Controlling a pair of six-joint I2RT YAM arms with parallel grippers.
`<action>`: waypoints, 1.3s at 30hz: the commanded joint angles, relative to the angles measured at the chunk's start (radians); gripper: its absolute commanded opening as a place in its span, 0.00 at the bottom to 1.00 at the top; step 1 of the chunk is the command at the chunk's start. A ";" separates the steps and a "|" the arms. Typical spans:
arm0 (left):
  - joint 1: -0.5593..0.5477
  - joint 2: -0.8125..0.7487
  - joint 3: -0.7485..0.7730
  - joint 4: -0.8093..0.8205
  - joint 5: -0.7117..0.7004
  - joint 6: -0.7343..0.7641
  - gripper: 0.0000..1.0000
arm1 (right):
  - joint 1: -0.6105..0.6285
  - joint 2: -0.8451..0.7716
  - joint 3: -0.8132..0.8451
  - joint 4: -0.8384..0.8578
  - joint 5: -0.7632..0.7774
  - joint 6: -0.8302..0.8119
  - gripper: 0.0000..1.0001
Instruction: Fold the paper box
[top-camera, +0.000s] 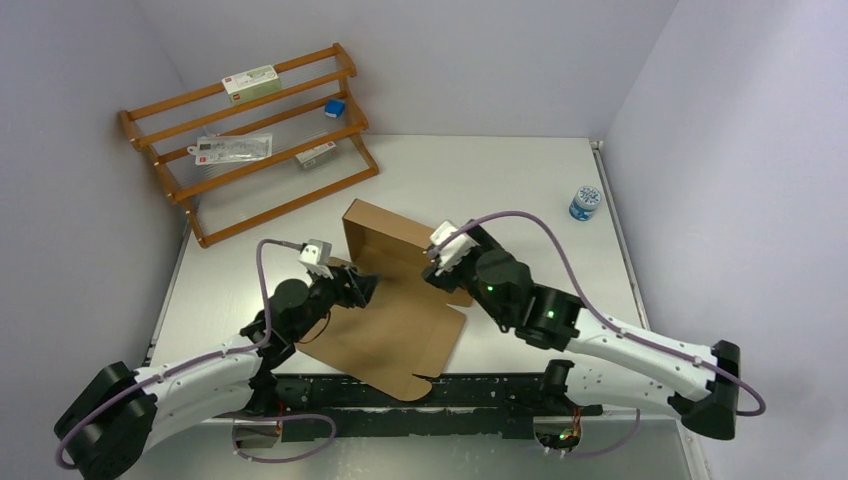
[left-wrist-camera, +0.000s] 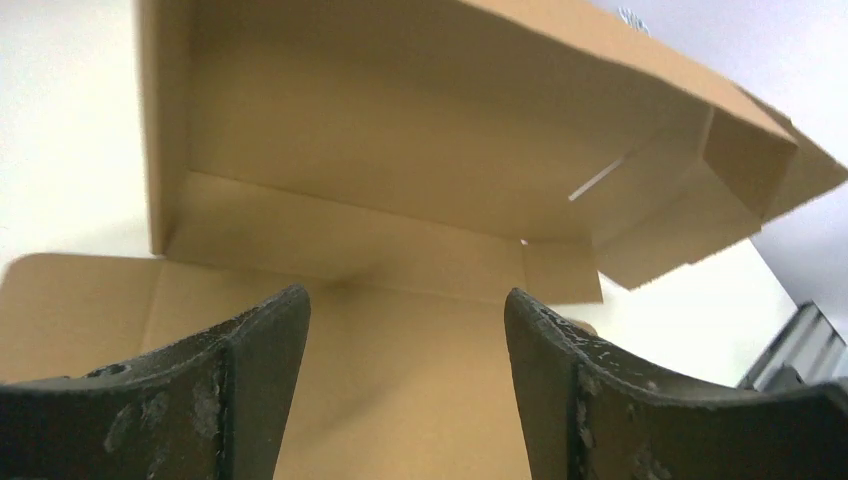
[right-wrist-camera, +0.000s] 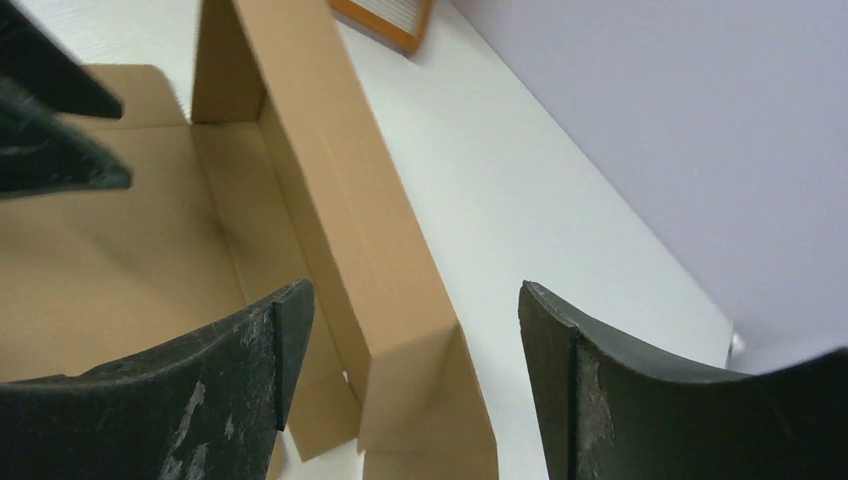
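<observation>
Right now the paper box (top-camera: 390, 330) lies mid-table, just ahead of both arms and only part folded: the base panel is flat and the far long wall is raised. Its end flaps are loose and splayed at the right corner. The left gripper (left-wrist-camera: 405, 300) is released, jaws apart over the base panel with nothing between them. The right gripper (right-wrist-camera: 415, 295) is likewise spread and empty, lined up with the right end of the raised wall.

Risks:
- Nothing grips the wall, so the crease may relax and the wall could sag back flat.
- The loose right flap could end up outside the wall if the next fold comes in askew.
- A one-sided push could skid the light cardboard across the smooth table (top-camera: 520, 180) toward the wooden rack (top-camera: 250, 130).
- An off-centre pinch could crush the corrugation.

Whether the left fingertips touch the panel is unclear from the overhead view, probably not.
</observation>
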 joint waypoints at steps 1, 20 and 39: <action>-0.065 0.033 0.029 -0.027 0.027 -0.016 0.77 | -0.006 -0.108 -0.042 -0.089 0.189 0.203 0.80; -0.128 0.494 0.122 0.219 0.040 -0.013 0.77 | -0.238 -0.126 -0.181 -0.105 0.097 0.376 0.93; -0.174 0.739 0.170 0.325 -0.028 -0.054 0.76 | -0.347 0.257 -0.121 0.318 -0.155 0.333 0.90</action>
